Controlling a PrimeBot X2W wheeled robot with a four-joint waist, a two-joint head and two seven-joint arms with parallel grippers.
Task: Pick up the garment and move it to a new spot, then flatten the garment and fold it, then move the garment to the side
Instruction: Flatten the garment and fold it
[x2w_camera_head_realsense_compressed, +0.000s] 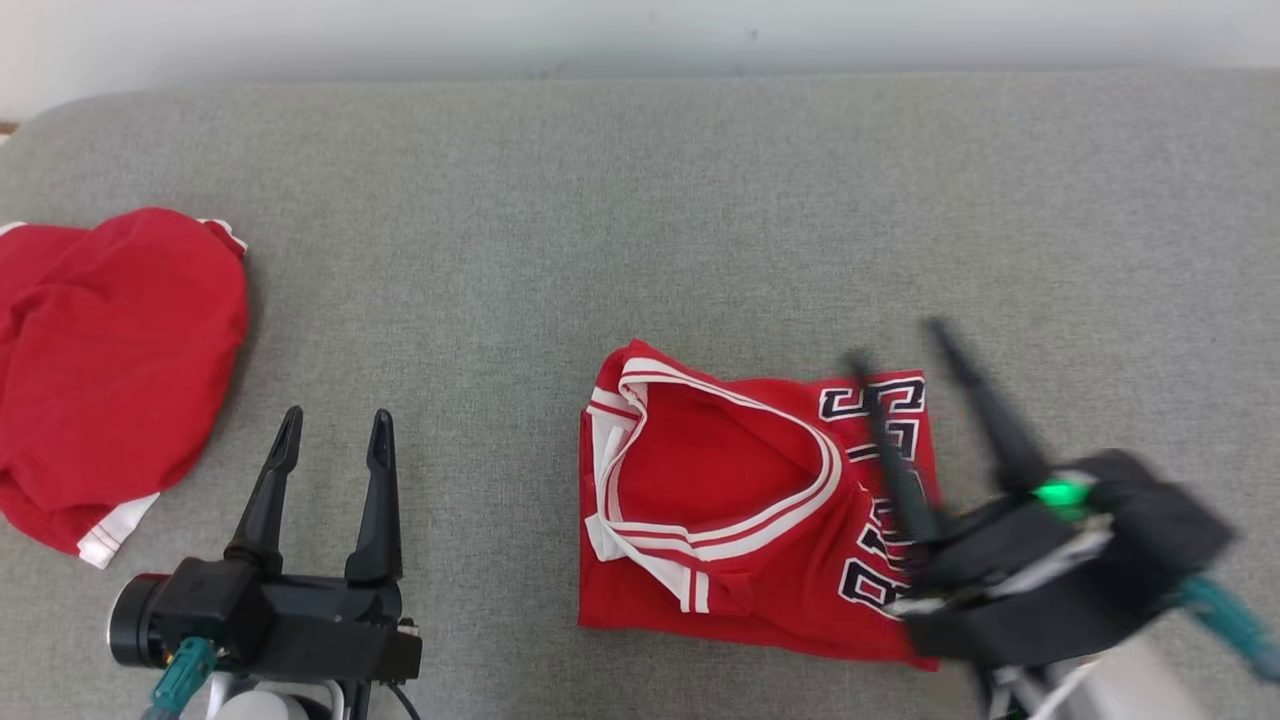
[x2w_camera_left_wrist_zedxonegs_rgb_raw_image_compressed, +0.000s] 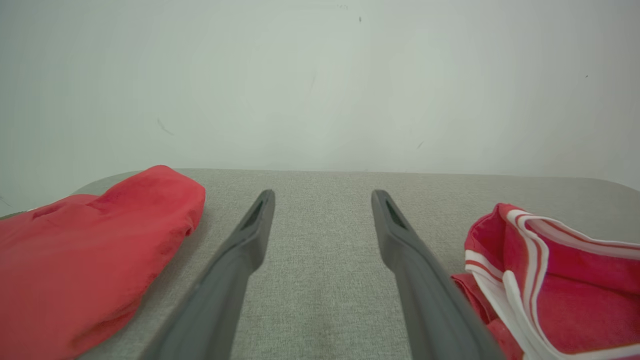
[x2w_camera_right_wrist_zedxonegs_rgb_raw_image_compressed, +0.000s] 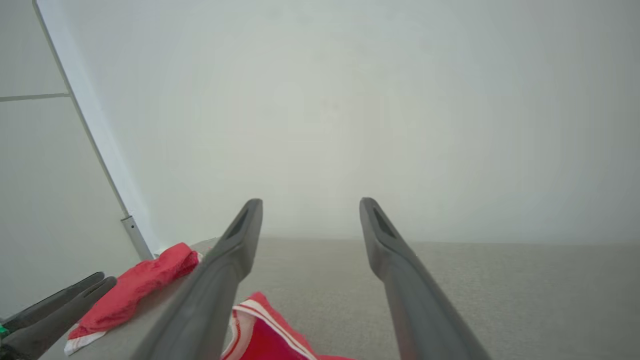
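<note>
A grey cloth-covered counter (x2w_camera_head_realsense_compressed: 640, 200) is seen, with rounded far corners and a pale wall behind its far edge. Its near edge is cut off below.

The garment (x2w_camera_head_realsense_compressed: 720, 470), a red jersey with white-striped trim and dark lettering, lies folded into a rough rectangle toward the near side of the counter, a little right of the middle. It is judged to be light, soft and limp, probably of smooth material, so the folded layers may slide apart if only the top layer is taken. It would be better taken at two opposite edges, through all layers at once. The trimmed neckline is thicker and may give a firmer hold than the plain cloth.

A second red cloth (x2w_camera_head_realsense_compressed: 110, 360) lies in a loose heap by the left edge of the counter, well apart from the garment. It is partly cut off, so its kind cannot be told.

The right claw (x2w_camera_head_realsense_compressed: 897, 345) is held over the lettered right end of the garment. Its fingers are spread open and nothing is gripped between them. It is blurred in the head view. Part of the lettering and of the garment's right edge are hidden by it. The fingertips do not touch the cloth.

The left claw (x2w_camera_head_realsense_compressed: 337, 414) is also open and empty, between the two red pieces, over bare counter.
</note>
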